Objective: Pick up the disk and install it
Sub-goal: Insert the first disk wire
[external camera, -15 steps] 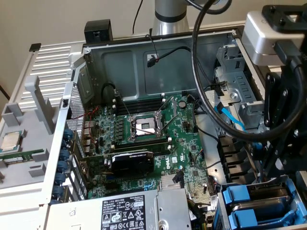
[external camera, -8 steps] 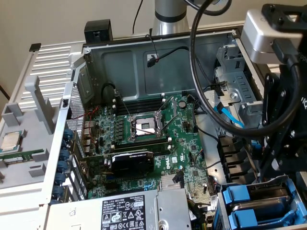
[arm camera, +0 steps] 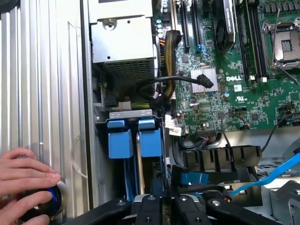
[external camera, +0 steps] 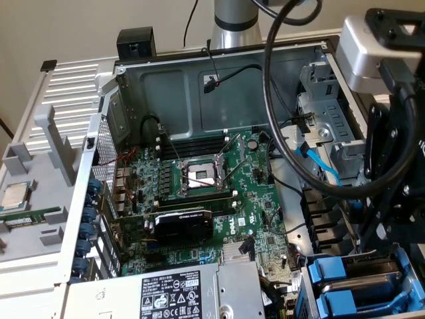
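Observation:
Two blue plastic carrier frames (arm camera: 119,140) (arm camera: 151,139) stand side by side in the drive bay (arm camera: 130,114) at the case's corner. A thin silver metal edge (arm camera: 139,164) runs between them. I cannot tell which frame carries the disk, and its silver body is hidden in the bay. In the exterior view the same blue frames (external camera: 335,274) lie at the lower right. My gripper (arm camera: 161,202) hangs just over the frames, black and shut. Whether it grips anything I cannot tell. In the exterior view the gripper (external camera: 382,219) is at the right, above the bay.
A hand (arm camera: 21,180) rests on a round black and blue knob (arm camera: 52,200) on the ribbed grey panel (arm camera: 42,84). The green motherboard (external camera: 199,193) fills the case, with the grey power supply (external camera: 179,292) beside the bay. A blue cable (arm camera: 276,176) and black cables (external camera: 285,146) hang near the gripper. A square CPU chip (external camera: 16,196) lies outside.

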